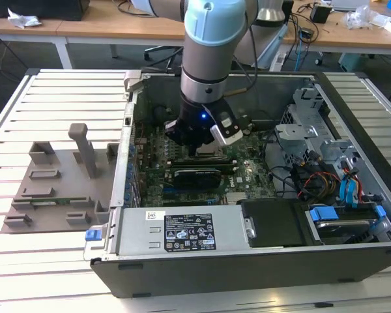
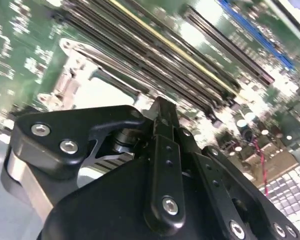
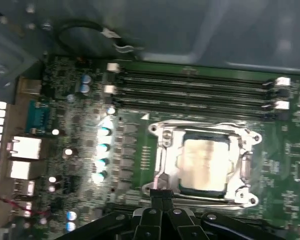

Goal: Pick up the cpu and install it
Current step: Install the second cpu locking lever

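- My pincer (image 1: 197, 145) hangs low inside the open computer case (image 1: 260, 261), above the green motherboard (image 1: 247, 176), toward the exterior view's left of the case's middle.
- The cpu (image 3: 206, 159), pale silver top up, lies flat in the metal-framed socket (image 3: 160, 150) in the first wrist view, just beside the memory slots (image 3: 190, 87).
- My fingers (image 2: 162, 125) stand pressed together at the tips in the second wrist view, holding nothing.
- A grey parts fixture (image 1: 58, 182) sits on the slatted table (image 1: 52, 91), left of the case.
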Controlling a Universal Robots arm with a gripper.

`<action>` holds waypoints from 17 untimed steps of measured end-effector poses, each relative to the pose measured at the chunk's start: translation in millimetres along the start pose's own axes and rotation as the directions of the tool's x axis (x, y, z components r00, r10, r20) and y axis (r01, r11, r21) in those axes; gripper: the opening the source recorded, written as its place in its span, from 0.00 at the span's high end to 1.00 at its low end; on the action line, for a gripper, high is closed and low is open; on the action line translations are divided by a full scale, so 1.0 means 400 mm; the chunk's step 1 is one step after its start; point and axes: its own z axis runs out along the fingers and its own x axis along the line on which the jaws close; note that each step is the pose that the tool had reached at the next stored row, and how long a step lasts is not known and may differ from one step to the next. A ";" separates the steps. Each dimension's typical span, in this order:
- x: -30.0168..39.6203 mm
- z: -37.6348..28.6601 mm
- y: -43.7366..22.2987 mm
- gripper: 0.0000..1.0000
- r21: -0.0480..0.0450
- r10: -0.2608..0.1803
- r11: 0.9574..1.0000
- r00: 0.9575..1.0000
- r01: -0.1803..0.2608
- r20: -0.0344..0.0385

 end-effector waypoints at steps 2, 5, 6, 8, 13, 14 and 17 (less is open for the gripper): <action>-0.030 -0.001 0.001 0.89 0.004 0.001 1.000 1.000 -0.001 -0.011; -0.074 -0.003 0.004 0.89 0.008 0.003 1.000 1.000 -0.003 -0.029; -0.086 -0.003 0.005 0.89 0.008 0.003 1.000 0.999 -0.003 -0.034; -0.110 -0.004 0.006 0.89 0.010 0.004 1.000 0.999 -0.004 -0.044; -0.143 -0.005 0.009 0.89 0.013 0.006 1.000 0.998 -0.005 -0.058; -0.144 -0.002 0.009 0.89 0.013 0.006 1.000 0.998 -0.005 -0.059; -0.147 0.002 0.009 0.89 0.013 0.009 1.000 0.998 -0.009 -0.059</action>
